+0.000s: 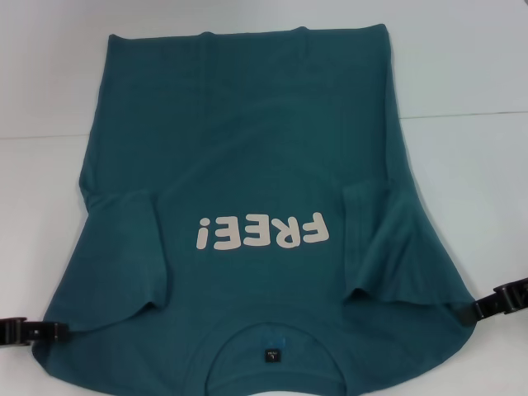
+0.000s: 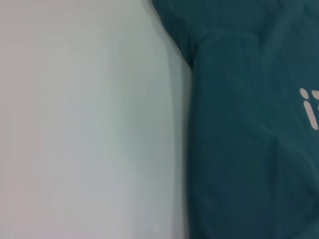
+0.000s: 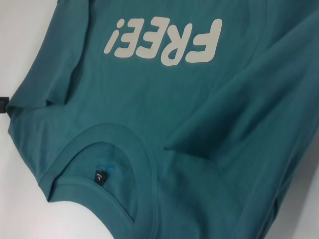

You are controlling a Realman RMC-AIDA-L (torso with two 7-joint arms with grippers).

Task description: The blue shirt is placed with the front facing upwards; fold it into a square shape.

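Nearest the robot, the blue shirt (image 1: pixel 256 190) lies face up on the white worktop (image 1: pixel 462 74), with its round neck (image 1: pixel 272 351) closest and its bottom edge far away. The small dark label (image 1: pixel 271 356) sits inside the neck. Both sleeves are already turned in over the front, one on each side of the "FREE!" print (image 1: pixel 262 231).

The left gripper (image 1: pixel 33 332) is at the near left shoulder of the shirt, low on the worktop. The right gripper (image 1: pixel 499 301) is at the near right shoulder. Each one touches or nearly touches the cloth edge. I cannot tell if the left fingers are open or closed, or if they have hold of any cloth, because only dark bits of them show at the side. The right fingers are closed, most likely on the cloth edge.

What could go wrong? If one side gets a good hold and the other misses, the shirt would go crooked when lifted. The turned-in sleeves are loose and puffy, so they might flop back out. Too small a pinch could slip off the cloth.

Farther away, the far edge looks a bit bumpy, and any folds there are hard to make out. The left wrist view shows bare worktop, one side edge of the shirt and part of the print.
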